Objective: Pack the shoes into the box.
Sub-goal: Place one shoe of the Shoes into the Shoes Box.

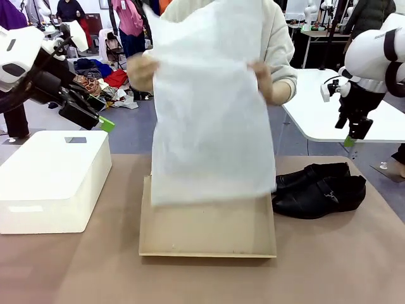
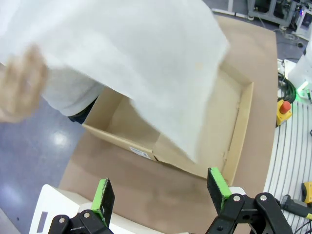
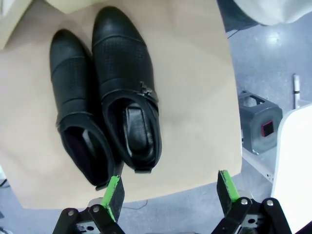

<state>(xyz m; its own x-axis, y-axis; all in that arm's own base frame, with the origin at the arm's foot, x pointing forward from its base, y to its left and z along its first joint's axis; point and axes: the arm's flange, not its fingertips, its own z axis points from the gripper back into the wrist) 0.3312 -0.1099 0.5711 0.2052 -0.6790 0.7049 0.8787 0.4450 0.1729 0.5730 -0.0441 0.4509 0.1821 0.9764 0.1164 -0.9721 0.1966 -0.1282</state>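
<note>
Shoes (image 3: 105,97): black leather pair, side by side on table (image 1: 76,266) at box's right; likely firm, fairly light, slick uppers; grip heel collar.
Box (image 1: 209,234): tan cardboard, open, mid-table.
Tissue paper (image 1: 212,107): person's hands (image 1: 142,71) hold it over box.
Left gripper (image 2: 158,183): fingers apart, empty, above white box.
Right gripper (image 3: 169,179): fingers apart, empty, above shoes.

A white rounded-edge box (image 1: 54,171) sits on the brown table (image 1: 190,278), at its left end. A heap of clothes (image 1: 102,82) lies on the floor beyond.
</note>
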